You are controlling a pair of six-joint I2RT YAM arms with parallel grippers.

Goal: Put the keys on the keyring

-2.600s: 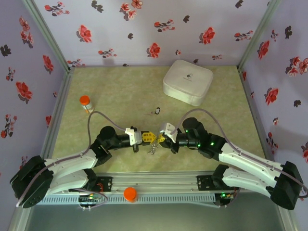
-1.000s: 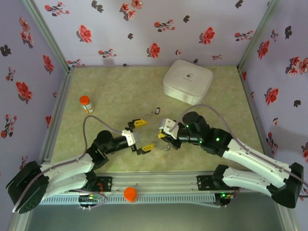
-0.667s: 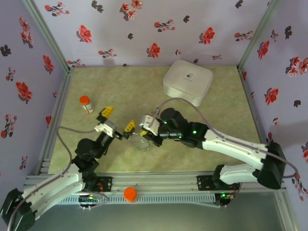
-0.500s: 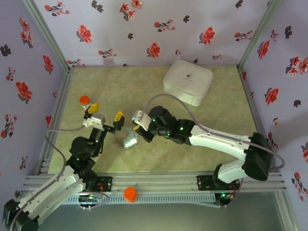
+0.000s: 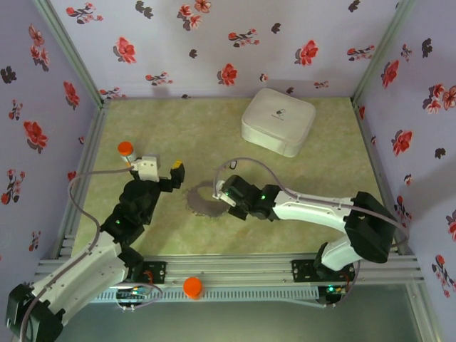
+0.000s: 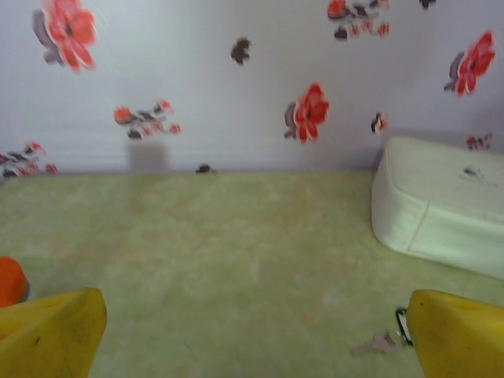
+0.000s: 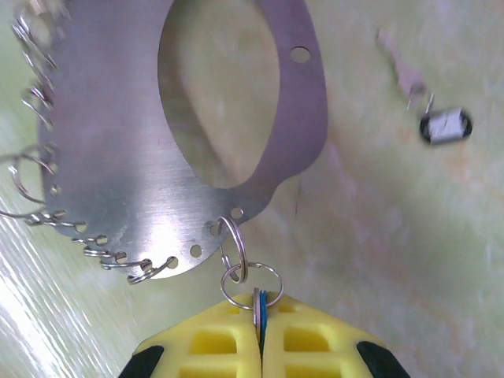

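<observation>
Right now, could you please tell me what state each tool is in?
Left tool: open, holding nothing.
Right tool: closed on the blue key.

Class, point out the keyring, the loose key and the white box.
keyring (image 7: 102, 150): right wrist view, flat metal band.
loose key (image 7: 445, 126): right wrist view, black-and-silver head.
white box (image 5: 278, 121): top external view, lid centre.

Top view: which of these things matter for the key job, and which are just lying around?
For the job: keyring; blue key, pinched in the right gripper; black-and-silver key, lying loose.
Just lying about: white box; orange-capped bottle.
</observation>
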